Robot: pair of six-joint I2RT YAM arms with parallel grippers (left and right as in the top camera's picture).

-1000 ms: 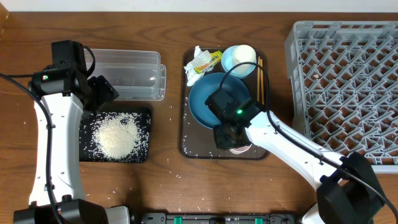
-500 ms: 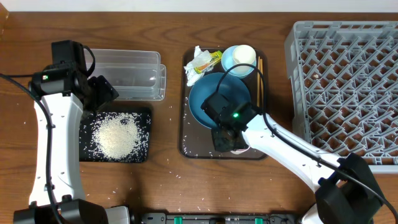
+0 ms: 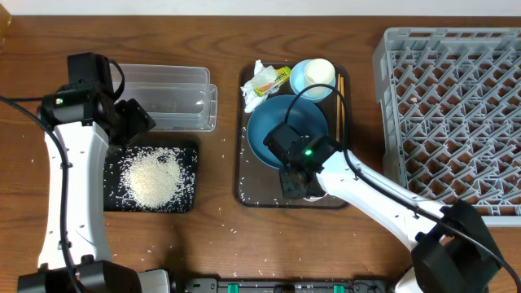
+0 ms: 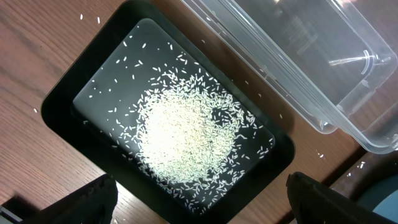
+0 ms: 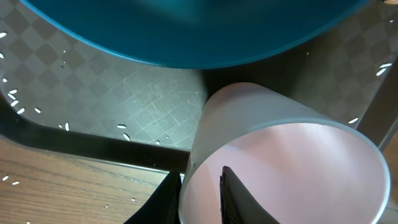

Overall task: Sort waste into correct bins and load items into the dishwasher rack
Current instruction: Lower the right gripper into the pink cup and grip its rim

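R gripper [image 5: 198, 198] jaws pinching pink cup [image 5: 280, 155] rim, near edge of brown tray [image 5: 93, 144]; L gripper [image 4: 205, 194] jaws spread wide over rice [image 4: 186, 143] in black tray [image 4: 59, 102], left side.

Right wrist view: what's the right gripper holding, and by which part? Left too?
The right gripper pinches the pink cup by its rim wall, one finger inside, one outside. The left gripper is open above the black tray, holding nothing.
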